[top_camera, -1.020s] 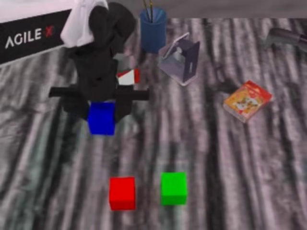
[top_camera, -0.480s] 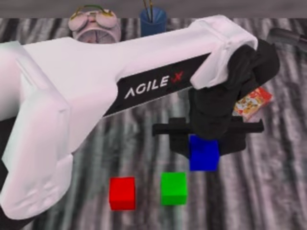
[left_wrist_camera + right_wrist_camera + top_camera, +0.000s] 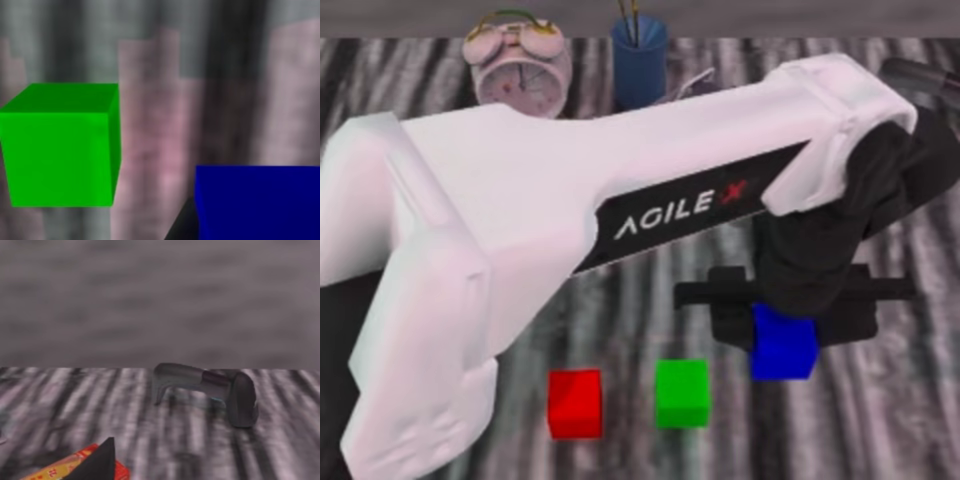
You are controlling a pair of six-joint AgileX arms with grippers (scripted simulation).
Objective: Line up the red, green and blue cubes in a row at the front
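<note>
Left gripper [image 3: 783, 335] clamped on solid deep-blue cube [image 3: 783, 342], carried just right of solid bright-green cube [image 3: 681, 392] to extend row; right arm unseen.

Soft, even light; blurred rendering

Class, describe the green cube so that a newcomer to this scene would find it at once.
Start at the big white left arm sweeping across the striped table. Along the front edge below it stand two small cubes, and the green cube is the one nearer the left pincer. It stands free between the red cube and the held blue cube.
</note>
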